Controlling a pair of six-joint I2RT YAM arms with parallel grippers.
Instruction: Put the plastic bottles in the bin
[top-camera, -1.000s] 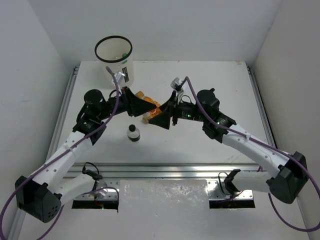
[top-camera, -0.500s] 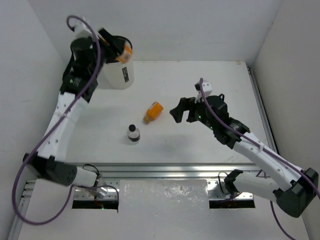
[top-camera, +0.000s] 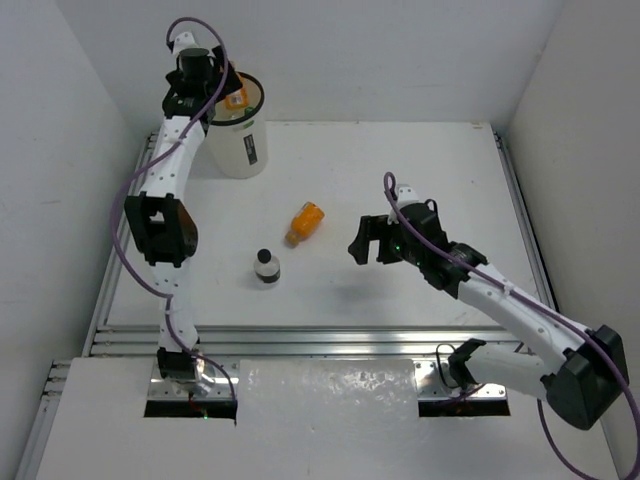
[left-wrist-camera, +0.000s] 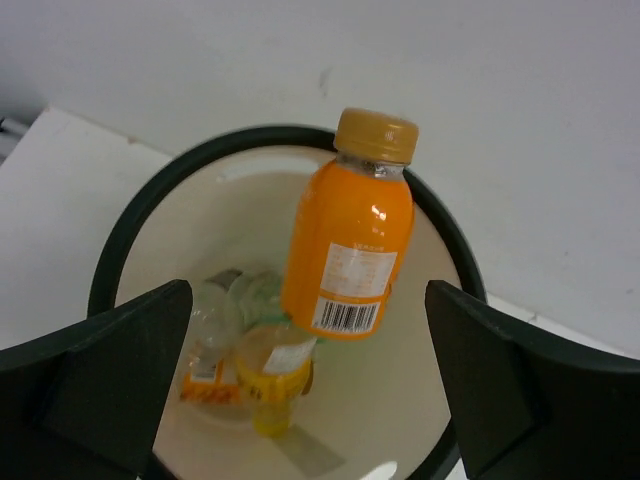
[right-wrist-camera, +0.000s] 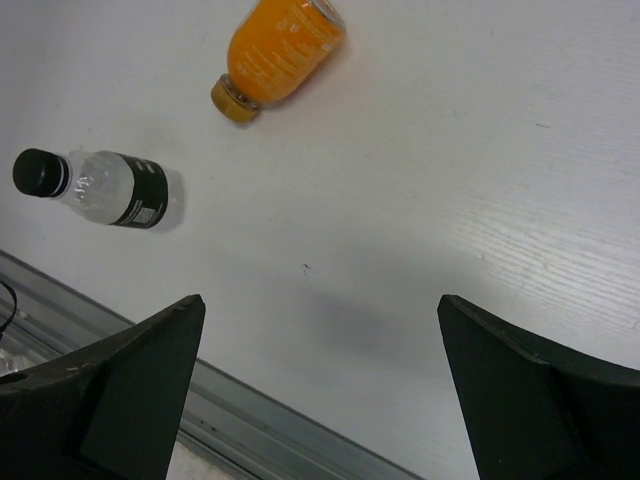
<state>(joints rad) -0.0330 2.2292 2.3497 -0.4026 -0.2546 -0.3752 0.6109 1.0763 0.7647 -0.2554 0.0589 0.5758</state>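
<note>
My left gripper (top-camera: 226, 90) is raised over the bin (top-camera: 235, 145), a white bucket with a black rim (left-wrist-camera: 130, 215). Its fingers (left-wrist-camera: 110, 385) stand wide open. An orange bottle (left-wrist-camera: 350, 235) with a tan cap hangs free between them, touching neither, over the bin's mouth. Several bottles lie on the bin's bottom, one yellowish (left-wrist-camera: 262, 378) and one clear (left-wrist-camera: 215, 312). On the table lie another orange bottle (top-camera: 305, 222) (right-wrist-camera: 280, 48) and a small clear bottle with a dark label (top-camera: 266, 266) (right-wrist-camera: 112, 190). My right gripper (top-camera: 362, 240) hovers open and empty, to the right of both.
The bin stands at the table's far left corner, close to the back wall. A metal rail (right-wrist-camera: 250, 420) runs along the table's near edge, and more rails (top-camera: 520, 200) border its sides. White walls enclose the table on three sides.
My left arm has swung up from the table's middle to above the bin with an orange bottle and opened. My right gripper has opened and backed away to the right, leaving the other orange bottle lying.
</note>
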